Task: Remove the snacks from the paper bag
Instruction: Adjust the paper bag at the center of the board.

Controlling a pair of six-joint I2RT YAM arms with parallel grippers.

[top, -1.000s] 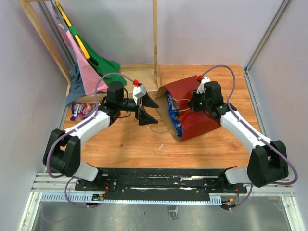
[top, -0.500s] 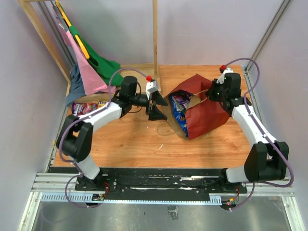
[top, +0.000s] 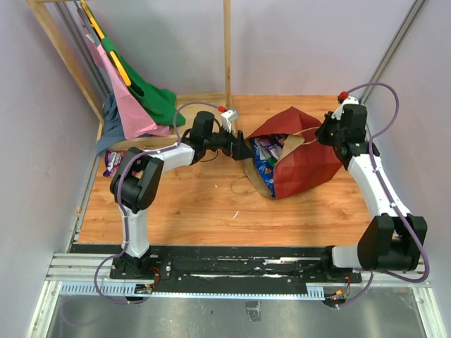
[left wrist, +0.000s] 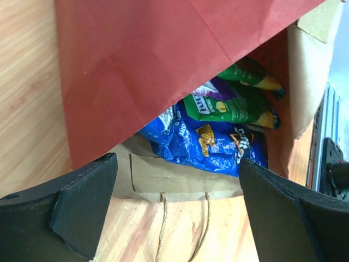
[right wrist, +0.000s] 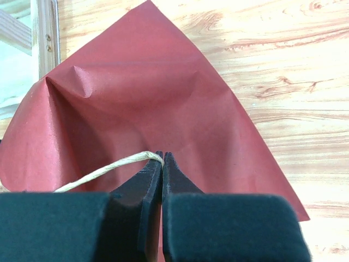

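The dark red paper bag lies on its side with its mouth facing left. Inside it lie the snacks: a blue Doritos bag, a green packet and a purple one; the blue bag also shows from above. My left gripper hangs open right at the mouth, its fingers wide apart around the lower lip with nothing between them. My right gripper is shut on the bag's upper string handle and holds the top side up, back right.
The lower string handle trails on the wooden table in front of the mouth. A purple packet lies at the table's left edge. Pink and green cloths hang on a wooden frame at back left. A wooden post stands behind the bag.
My left gripper has moved right, up to the bag's mouth. My right gripper has pulled the handle up and to the back right, and the bag's mouth has spread open.
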